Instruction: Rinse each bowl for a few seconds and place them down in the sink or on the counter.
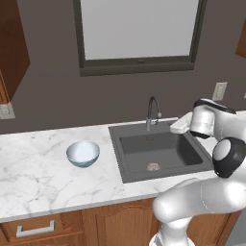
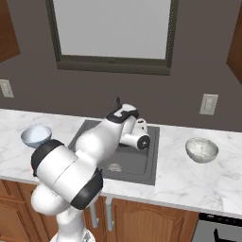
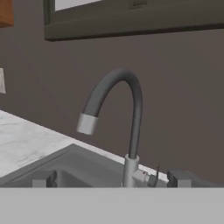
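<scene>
A glossy light blue bowl (image 1: 82,153) (image 2: 36,135) stands upright on the white marble counter (image 1: 38,178) left of the sink. On the counter right of the sink sits the grey-white speckled bowl (image 2: 202,150). The dark grey sink (image 1: 158,151) (image 2: 142,166) holds nothing but its round drain (image 1: 153,166). My gripper (image 3: 111,178) hovers over the sink's back right part and faces the gooseneck faucet (image 3: 127,113) (image 1: 153,111). Its fingertips (image 3: 43,178) stand wide apart, open, with nothing held. Both bowls are well away from it.
The faucet's small lever (image 3: 155,174) sticks out at its base, close ahead of the fingers. A dark wall with a window (image 1: 139,33) runs behind the counter. Wall outlets (image 2: 208,104) flank the sink. Brown cabinets (image 1: 43,228) sit below.
</scene>
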